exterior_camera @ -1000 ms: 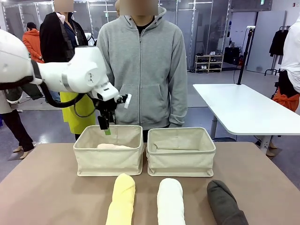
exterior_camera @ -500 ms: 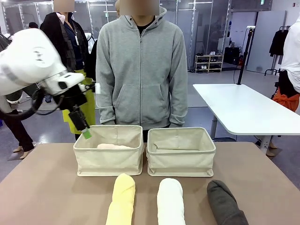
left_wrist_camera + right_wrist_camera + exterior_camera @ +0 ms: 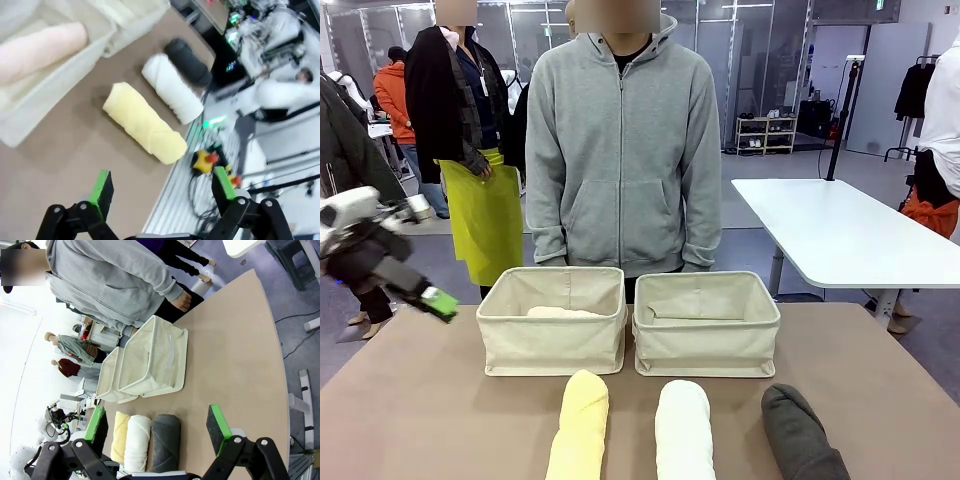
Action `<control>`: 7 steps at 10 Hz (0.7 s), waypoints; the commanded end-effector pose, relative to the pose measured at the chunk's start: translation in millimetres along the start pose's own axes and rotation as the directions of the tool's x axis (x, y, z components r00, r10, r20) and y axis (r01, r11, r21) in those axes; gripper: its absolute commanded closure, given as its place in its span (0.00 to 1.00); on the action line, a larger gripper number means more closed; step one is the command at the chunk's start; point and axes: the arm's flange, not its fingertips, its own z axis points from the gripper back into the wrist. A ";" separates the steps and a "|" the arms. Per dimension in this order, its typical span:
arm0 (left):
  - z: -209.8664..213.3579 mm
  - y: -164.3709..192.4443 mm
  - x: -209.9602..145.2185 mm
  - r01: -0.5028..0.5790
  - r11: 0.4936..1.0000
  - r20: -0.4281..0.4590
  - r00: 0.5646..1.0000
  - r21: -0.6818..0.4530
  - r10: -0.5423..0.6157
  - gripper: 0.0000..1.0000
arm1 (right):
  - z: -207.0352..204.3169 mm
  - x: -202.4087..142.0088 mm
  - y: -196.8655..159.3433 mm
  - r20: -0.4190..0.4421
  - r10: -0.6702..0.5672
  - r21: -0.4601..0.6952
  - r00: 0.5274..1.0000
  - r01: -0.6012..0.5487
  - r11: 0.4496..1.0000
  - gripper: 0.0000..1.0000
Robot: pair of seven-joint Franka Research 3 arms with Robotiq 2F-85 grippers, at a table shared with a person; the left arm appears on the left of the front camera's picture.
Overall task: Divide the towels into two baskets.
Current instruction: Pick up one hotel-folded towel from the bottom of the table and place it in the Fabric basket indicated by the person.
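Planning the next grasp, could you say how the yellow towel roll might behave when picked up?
The yellow towel roll looks soft, so it probably squashes and sags. Lying as a cylinder, it may roll if nudged.

Brown table with left basket, right basket, yellow towel, white towel, dark towel.

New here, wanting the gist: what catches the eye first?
A yellow towel, a white towel and a dark grey towel lie rolled in a row at the near edge of the table. Behind them, the left basket holds a pink towel, next to the right basket. The left gripper hangs open at the table's left side; a person in a grey hoodie stands opposite.
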 end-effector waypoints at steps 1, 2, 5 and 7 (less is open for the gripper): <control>40.4 20.0 -60.3 -0.098 0.993 0.139 0.985 -0.064 0.106 0.00 | 0.6 0.5 2.2 0.006 0.004 0.010 1.000 -0.004 1.000 0.00; 55.8 31.4 -91.9 -0.142 0.987 0.189 0.970 -0.071 0.153 0.00 | 0.6 0.5 2.2 0.006 0.004 0.010 1.000 -0.004 1.000 0.00; 75.5 58.1 -172.9 -0.225 0.972 0.368 0.900 -0.063 0.232 0.00 | 0.6 0.5 2.2 0.006 0.004 0.010 1.000 -0.004 1.000 0.00; 84.0 55.5 -168.3 -0.258 0.965 0.332 0.907 -0.052 0.260 0.00 | 0.6 0.5 2.2 0.006 0.004 0.010 1.000 -0.004 1.000 0.00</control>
